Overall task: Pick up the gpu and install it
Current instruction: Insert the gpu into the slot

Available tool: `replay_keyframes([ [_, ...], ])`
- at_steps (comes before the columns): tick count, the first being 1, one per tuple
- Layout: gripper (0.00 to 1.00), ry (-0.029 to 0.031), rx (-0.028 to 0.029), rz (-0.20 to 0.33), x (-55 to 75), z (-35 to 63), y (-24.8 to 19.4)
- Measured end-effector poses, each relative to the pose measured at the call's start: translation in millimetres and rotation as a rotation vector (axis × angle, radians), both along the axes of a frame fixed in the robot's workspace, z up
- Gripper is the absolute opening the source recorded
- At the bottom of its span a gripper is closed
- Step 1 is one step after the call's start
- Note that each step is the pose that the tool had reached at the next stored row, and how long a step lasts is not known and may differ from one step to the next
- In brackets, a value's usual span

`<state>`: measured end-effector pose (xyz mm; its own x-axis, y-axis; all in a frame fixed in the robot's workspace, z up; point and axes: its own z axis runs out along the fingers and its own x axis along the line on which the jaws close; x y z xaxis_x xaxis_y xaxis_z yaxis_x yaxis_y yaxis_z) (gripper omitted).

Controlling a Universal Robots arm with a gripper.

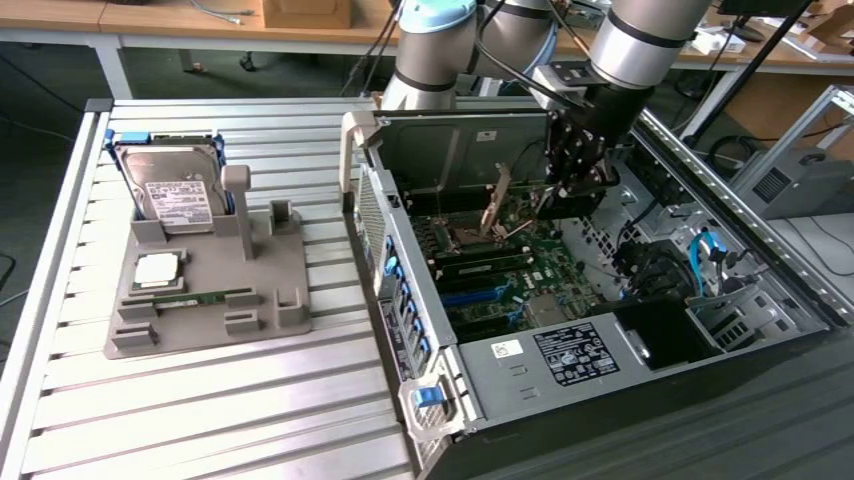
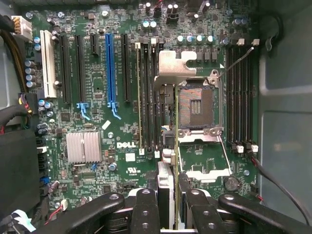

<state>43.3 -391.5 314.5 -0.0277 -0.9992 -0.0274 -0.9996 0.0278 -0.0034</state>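
Observation:
In the wrist view my gripper [image 2: 170,207] is shut on the gpu [image 2: 165,179], a thin card seen edge-on with its silver metal part between the black fingers [image 2: 145,209]. The card hangs above the green motherboard [image 2: 122,161], over the area between the memory slots and the open CPU socket [image 2: 197,105]. The blue expansion slot [image 2: 109,73] lies apart from the card, with black slots on either side of it. In the exterior view the gripper [image 1: 577,190] reaches down into the open computer case [image 1: 601,340], with the dark gpu [image 1: 571,208] under it, above the board.
Towards the exterior view's left, a grey fixture [image 1: 200,300] on the slatted table holds a silver hard drive [image 1: 174,190], a processor chip [image 1: 158,268] and a green memory stick [image 1: 187,298]. Black cables [image 2: 19,161] and a silver heatsink [image 2: 84,146] sit near the slots. Case walls surround the board.

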Motion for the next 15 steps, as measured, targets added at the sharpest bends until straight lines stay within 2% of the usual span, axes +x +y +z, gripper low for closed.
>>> replay_keyframes([
  [15,0.27,0.0,0.0,0.0,-3.0,-0.8,-1.9],
])
